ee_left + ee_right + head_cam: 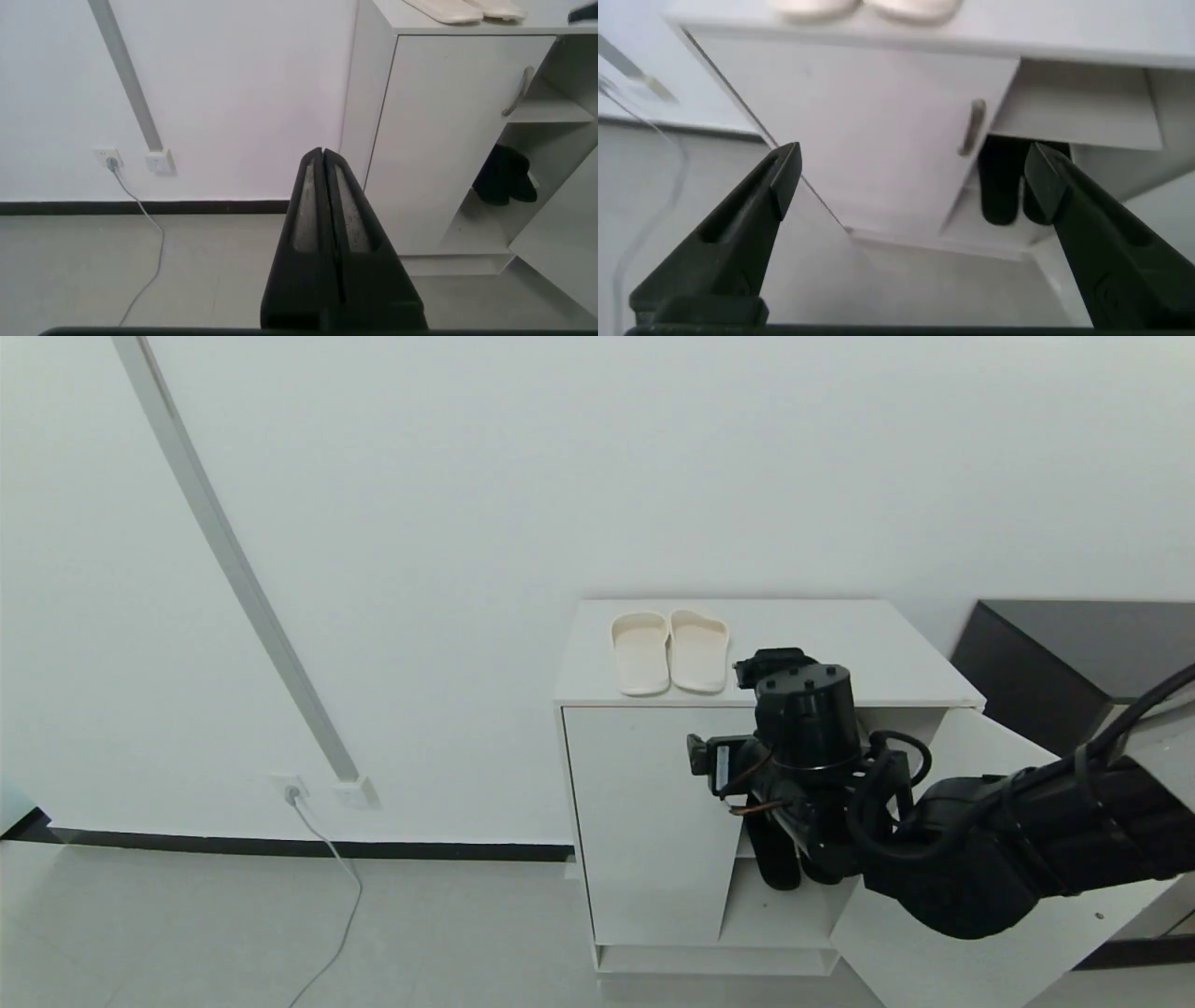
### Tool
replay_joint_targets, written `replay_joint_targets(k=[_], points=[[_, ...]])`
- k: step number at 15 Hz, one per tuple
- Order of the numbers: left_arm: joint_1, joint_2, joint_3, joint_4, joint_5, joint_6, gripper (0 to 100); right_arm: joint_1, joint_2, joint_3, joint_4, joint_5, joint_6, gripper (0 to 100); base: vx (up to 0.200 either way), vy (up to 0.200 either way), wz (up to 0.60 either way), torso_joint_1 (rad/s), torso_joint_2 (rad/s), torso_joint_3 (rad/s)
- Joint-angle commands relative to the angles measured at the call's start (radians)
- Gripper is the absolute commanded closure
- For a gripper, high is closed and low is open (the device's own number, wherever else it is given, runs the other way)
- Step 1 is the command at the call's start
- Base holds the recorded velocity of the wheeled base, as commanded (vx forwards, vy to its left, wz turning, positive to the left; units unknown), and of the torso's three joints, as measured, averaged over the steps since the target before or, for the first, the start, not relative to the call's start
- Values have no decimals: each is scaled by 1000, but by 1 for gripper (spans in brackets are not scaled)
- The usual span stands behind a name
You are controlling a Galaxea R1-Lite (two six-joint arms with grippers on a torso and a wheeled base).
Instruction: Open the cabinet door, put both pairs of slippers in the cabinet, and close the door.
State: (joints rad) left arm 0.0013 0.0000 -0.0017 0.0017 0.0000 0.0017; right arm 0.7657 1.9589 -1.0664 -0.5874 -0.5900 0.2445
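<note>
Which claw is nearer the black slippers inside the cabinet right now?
Right. The right claw, open, faces the black slippers in the open compartment from close by. The left claw, shut, sits well back from the cabinet.

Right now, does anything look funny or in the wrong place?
The cream slippers sit on top of the cabinet, not inside with the black slippers, and the right door hangs open. Nothing looks spilled or broken.

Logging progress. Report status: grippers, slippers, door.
Right gripper open, empty, facing cabinet; left gripper shut, empty. Black slippers inside, cream slippers on top. Right door open, nothing blocking.
</note>
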Motion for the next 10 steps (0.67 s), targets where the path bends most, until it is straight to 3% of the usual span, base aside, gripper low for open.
replay_joint_targets(k=[1, 3, 10], points=[[0, 0, 0, 0, 0, 0, 100, 20, -25, -41, 3, -1, 9, 0, 0, 0, 0, 0, 0, 0], [0, 0, 0, 0, -2, 1, 100, 46, -23, -73, 0, 2, 6, 0, 0, 0, 0, 0, 0, 0], [0, 2, 0, 1, -5, 1, 100, 40, 67, -147, 6, 6, 1, 0, 200, 0, 0, 0, -1, 2]])
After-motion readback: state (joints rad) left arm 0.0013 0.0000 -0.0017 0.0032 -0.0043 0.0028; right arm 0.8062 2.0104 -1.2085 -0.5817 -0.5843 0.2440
